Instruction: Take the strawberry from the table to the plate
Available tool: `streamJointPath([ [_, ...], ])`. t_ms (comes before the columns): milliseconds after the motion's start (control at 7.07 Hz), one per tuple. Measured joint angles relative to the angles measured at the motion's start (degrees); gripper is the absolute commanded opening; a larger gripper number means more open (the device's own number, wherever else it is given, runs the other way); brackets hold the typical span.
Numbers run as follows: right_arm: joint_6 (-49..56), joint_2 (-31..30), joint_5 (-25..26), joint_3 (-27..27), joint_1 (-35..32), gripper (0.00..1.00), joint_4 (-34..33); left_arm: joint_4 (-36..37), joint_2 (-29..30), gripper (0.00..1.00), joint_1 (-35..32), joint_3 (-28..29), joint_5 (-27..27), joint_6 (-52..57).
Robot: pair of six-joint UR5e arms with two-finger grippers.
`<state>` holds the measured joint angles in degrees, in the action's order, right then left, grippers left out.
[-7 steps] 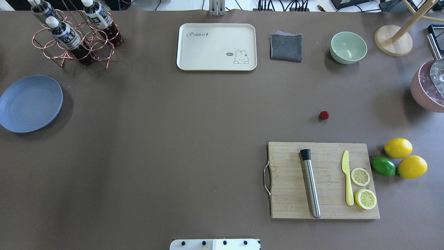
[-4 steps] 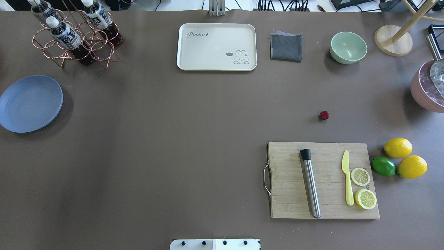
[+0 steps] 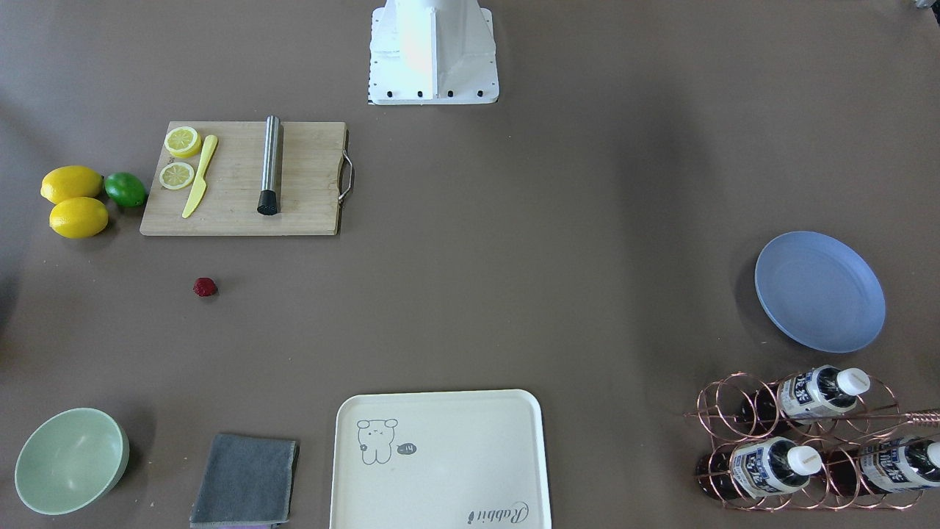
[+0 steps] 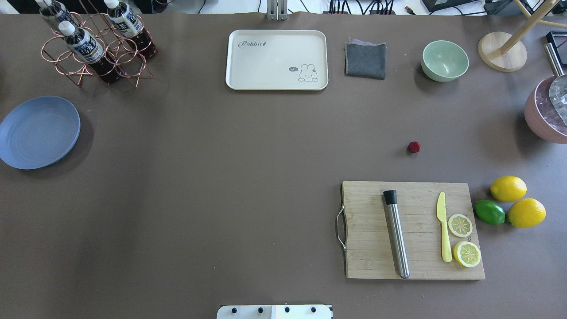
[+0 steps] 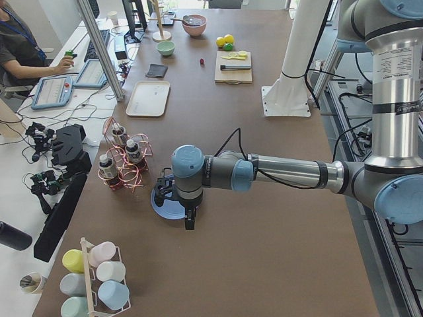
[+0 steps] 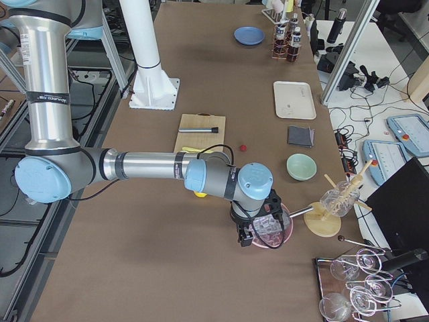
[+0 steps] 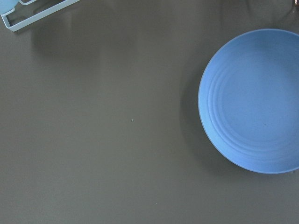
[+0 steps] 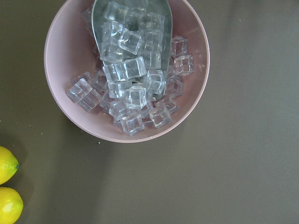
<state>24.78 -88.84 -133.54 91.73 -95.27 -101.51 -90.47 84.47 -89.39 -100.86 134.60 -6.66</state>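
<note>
Resting on the matte brown table (image 4: pixel 248 177), the strawberry (image 4: pixel 413 147) lies just beyond the cutting board (image 4: pixel 367 248), well apart from the blue plate (image 4: pixel 39 132). You cannot tell either claw's opening: left gripper (image 5: pixel 190 223) beside the plate, right gripper (image 6: pixel 245 238) by the pink ice bowl (image 4: pixel 536 115).

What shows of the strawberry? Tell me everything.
The strawberry is a tiny, dark red, roundish berry with a bumpy-looking skin. It lies alone on the bare brown table, a little beyond the far edge of the cutting board and apart from it. Nothing touches it but the table.
</note>
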Motion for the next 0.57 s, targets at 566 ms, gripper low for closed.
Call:
streamJointPath([
  [566, 0.11, -0.21, 0.00, 0.25, 0.00, 1.00, 0.00, -0.35, 0.03, 0.98, 0.00, -0.14, 0.12, -0.99],
])
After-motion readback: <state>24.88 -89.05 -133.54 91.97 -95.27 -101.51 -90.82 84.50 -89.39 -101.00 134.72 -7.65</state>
